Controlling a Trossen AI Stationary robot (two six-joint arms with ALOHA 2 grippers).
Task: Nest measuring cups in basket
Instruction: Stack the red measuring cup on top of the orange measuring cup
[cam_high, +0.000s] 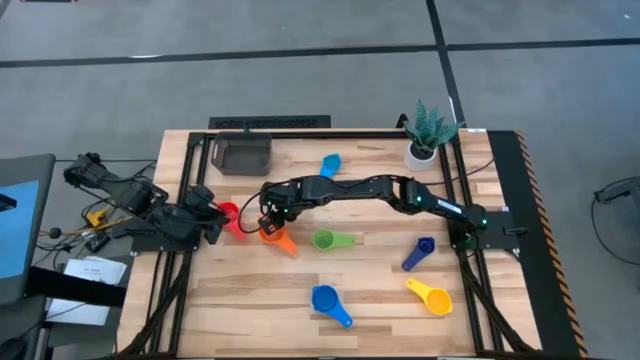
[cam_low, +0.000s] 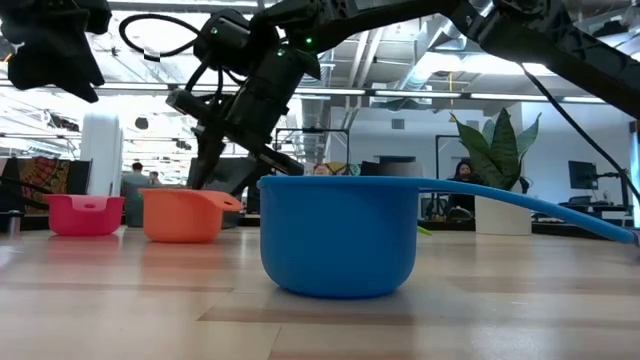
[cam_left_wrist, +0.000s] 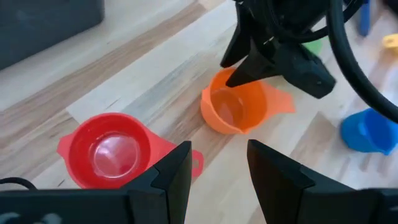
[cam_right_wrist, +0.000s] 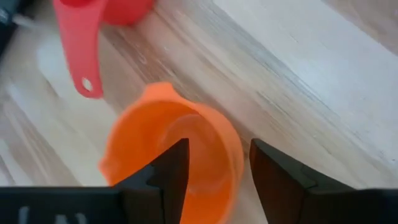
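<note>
My right gripper (cam_right_wrist: 217, 165) reaches across the table and hangs open over the orange cup (cam_high: 272, 235). One finger (cam_right_wrist: 171, 168) stands inside the bowl and the other (cam_right_wrist: 273, 177) outside its rim. The cup rests on its base on the table (cam_low: 183, 216). My left gripper (cam_left_wrist: 217, 171) is open, hovering beside the red cup (cam_left_wrist: 111, 149), which also stands on its base. The dark basket (cam_high: 243, 153) sits near the far left edge. Green (cam_high: 326, 240), light blue (cam_high: 330, 163), dark blue (cam_high: 420, 252), yellow (cam_high: 430, 295) and blue (cam_high: 328, 302) cups lie scattered on the table.
A white plant pot (cam_high: 422, 152) stands at the far right corner. The blue cup (cam_low: 340, 235) fills the low view's foreground. The two grippers are close together on the table's left half. Bare wood lies between the basket and the orange cup.
</note>
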